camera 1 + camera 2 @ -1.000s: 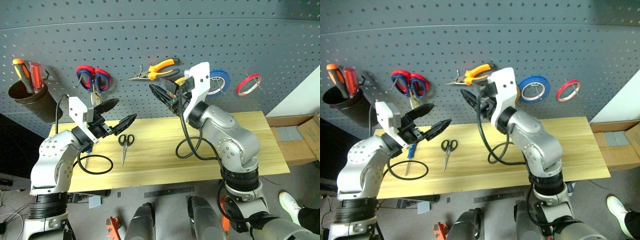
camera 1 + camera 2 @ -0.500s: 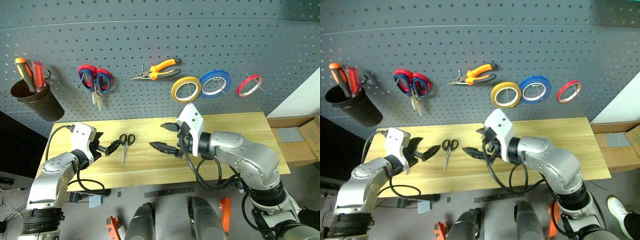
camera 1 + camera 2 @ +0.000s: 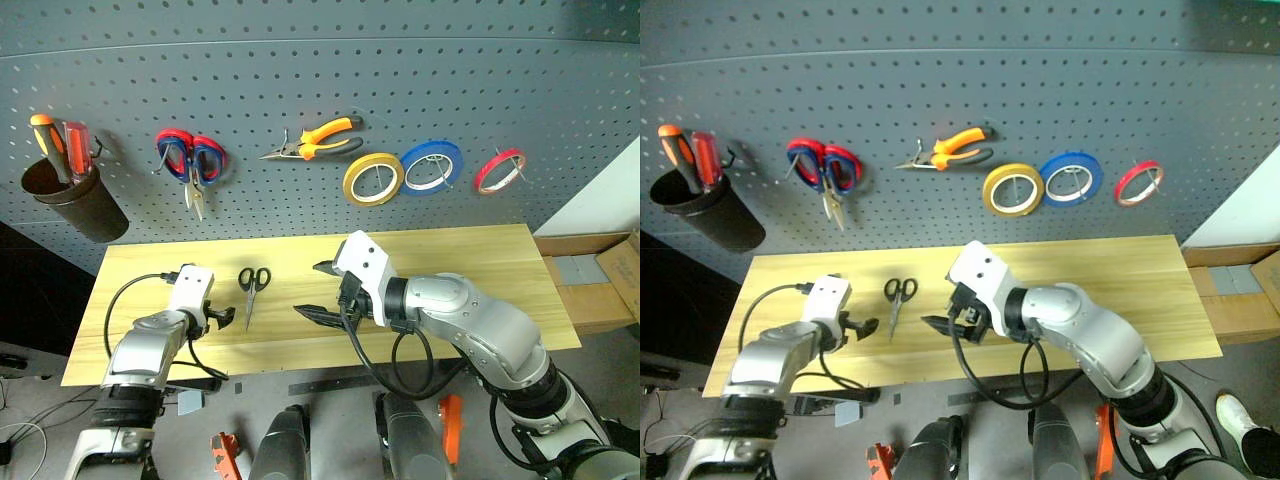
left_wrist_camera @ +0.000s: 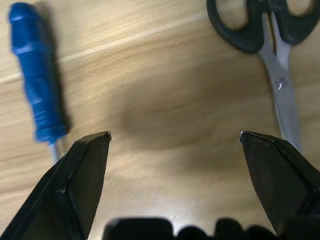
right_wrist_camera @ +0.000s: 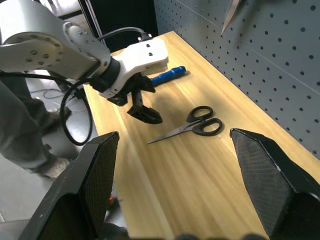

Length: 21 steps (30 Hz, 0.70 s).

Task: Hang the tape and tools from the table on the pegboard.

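My left end effector (image 3: 215, 318) sits low over the worktop (image 3: 470, 250) at the lower left of the left eye view, its two black fingers spread wide with nothing between them. In my left wrist view the bare wood lies between the fingertips (image 4: 87, 155), with the blue-handled screwdriver (image 4: 35, 90) at the upper left of that frame and the black-handled scissors (image 4: 272, 45) at the upper right, each lying flat on the wood just outside my open fingers.

My right end effector (image 3: 318, 292) hangs over the middle of the worktop, just right of the scissors in the left eye view, its fingers also apart and holding nothing. Through my right wrist view I see the scissors at centre, the screwdriver beyond them, and my left end effector poised beside both.

On the pegboard (image 3: 300, 100), across the upper half of the left eye view, the orange-and-black pliers (image 3: 315, 140) hang at upper centre. The yellow tape (image 3: 373, 178) hangs just right of and below them, touching the blue roll (image 3: 432, 166), with the red roll (image 3: 498, 170) further right. At upper left hang the red-and-blue-handled scissors (image 3: 190, 165), and at the far left a dark cup (image 3: 65, 200) carries the orange and red screwdrivers (image 3: 55, 145).
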### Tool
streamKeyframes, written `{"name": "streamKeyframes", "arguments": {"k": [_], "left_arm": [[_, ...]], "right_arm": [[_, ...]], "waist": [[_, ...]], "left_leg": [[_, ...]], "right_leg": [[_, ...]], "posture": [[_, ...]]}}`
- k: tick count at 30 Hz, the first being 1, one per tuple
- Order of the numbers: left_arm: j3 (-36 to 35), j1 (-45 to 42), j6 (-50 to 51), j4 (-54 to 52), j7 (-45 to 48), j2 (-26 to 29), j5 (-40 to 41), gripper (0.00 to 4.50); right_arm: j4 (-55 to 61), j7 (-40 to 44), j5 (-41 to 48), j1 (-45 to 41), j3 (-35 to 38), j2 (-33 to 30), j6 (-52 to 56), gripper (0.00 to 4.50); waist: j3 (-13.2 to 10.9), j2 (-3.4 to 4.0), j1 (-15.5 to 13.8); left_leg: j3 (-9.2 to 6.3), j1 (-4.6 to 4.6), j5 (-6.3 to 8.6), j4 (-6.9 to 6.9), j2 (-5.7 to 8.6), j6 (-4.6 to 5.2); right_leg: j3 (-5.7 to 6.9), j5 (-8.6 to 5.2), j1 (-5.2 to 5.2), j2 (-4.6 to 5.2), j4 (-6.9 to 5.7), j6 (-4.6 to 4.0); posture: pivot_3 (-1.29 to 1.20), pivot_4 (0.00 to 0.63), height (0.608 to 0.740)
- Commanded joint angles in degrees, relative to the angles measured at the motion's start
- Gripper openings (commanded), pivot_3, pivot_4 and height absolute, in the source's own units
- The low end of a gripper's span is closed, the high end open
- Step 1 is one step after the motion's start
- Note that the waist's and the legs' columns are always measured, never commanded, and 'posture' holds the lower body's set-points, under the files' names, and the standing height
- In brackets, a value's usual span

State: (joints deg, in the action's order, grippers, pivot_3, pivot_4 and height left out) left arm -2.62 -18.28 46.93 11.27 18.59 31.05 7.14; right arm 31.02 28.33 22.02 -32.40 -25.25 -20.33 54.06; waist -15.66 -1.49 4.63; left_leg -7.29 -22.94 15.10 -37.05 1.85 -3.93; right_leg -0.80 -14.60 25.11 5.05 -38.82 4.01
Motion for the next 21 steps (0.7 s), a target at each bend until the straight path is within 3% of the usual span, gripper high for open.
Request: {"name": "streamKeyframes", "arguments": {"k": [1, 14, 21], "left_arm": [[1.19, -1.58, 0.44, -0.25, -0.30, -1.39, -1.00, 4.44], [2.35, -6.09, -0.04, 6.48, -2.39, -6.49, -2.13, 4.44], [1.92, -5.40, -1.09, 6.75, -2.23, -6.67, -1.88, 2.22]], "right_arm": [[0.44, 0.83, -1.97, -0.35, -0.92, -0.92, -2.34, 3.64], [0.56, 1.44, -4.11, 0.49, -0.87, -0.93, -2.46, 3.64], [0.55, 1.52, -4.77, 0.34, -0.23, -0.68, -2.35, 3.66]], "waist": [[0.00, -0.02, 0.01], [-0.03, -0.07, 0.15], [-0.03, -0.07, 0.19]], "left_leg": [[0.00, 0.00, 0.00, 0.00, 0.00, 0.00], [0.04, 0.02, 0.00, -0.05, 0.00, 0.00], [0.04, 0.04, 0.00, -0.06, 0.00, 0.00]], "right_leg": [[0.00, 0.00, 0.00, 0.00, 0.01, 0.00], [-0.03, 0.00, -0.03, 0.01, -0.02, 0.00], [-0.03, 0.00, -0.04, 0.01, -0.03, 0.00]], "posture": [[-0.06, 0.277, 0.740], [-0.08, 0.282, 0.740], [-0.08, 0.281, 0.740]]}}
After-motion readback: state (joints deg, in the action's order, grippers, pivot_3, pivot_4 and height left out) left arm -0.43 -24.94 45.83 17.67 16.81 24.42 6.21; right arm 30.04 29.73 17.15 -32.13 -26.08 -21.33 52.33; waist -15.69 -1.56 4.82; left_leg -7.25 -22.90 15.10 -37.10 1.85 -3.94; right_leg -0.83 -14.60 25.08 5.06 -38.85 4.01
